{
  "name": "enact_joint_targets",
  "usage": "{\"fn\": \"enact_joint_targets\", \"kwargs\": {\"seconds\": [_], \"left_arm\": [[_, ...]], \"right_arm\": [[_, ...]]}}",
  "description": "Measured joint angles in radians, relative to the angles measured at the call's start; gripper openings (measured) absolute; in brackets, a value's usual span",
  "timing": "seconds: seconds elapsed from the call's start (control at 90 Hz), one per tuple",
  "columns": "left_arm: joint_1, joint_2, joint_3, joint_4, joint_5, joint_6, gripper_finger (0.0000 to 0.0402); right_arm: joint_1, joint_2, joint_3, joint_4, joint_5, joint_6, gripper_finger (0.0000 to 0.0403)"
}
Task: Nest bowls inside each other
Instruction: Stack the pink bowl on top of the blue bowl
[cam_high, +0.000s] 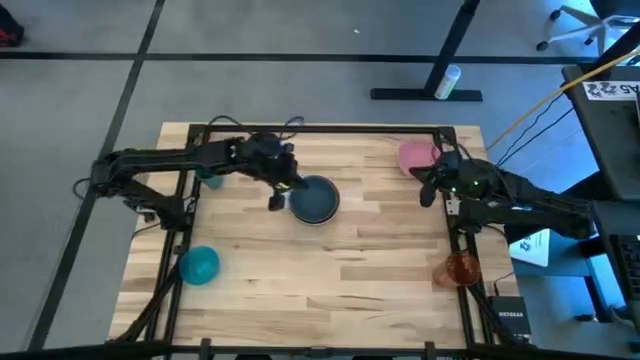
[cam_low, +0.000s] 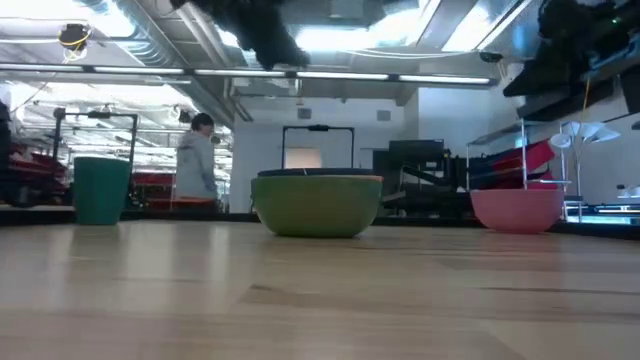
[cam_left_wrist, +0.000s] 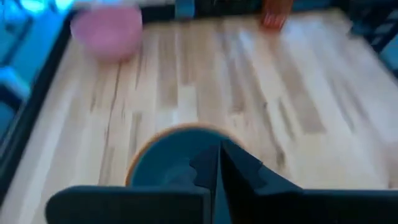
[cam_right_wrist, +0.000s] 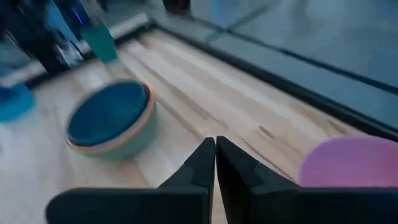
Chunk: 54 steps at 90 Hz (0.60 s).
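The left gripper (cam_high: 278, 193), fingers together, hangs just beside the nested stack (cam_high: 315, 199) mid-bench, apparently just released, while the right gripper (cam_high: 432, 178), also together, waits near the pink bowl (cam_high: 416, 155), likely the next to nest.

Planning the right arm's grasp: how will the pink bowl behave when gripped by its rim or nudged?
The pink bowl looks like thin plastic, so probably light and apt to slide on the smooth wooden table if nudged. Its rounded sides narrow toward the base, so a rim grip may tip it. The right gripper sits beside it, fingers shut.
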Motion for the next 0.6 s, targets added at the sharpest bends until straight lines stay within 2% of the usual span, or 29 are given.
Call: {"fn": "enact_joint_targets", "kwargs": {"seconds": [0.222,0.378,0.6], "left_arm": [[0.033,-0.12,-0.208,0.297,0.146,-0.052,0.0],[0.06,-0.167,-0.325,0.422,0.152,-0.1,0.0],[0.104,-0.212,-0.431,0.512,0.175,-0.131,0.0]], "right_arm": [[0.0,-0.087,-0.107,0.202,-0.024,-0.021,0.0],[0.0,-0.085,-0.136,0.284,-0.014,-0.039,0.0],[0.0,-0.024,-0.132,0.267,0.037,-0.04,0.0]]}}
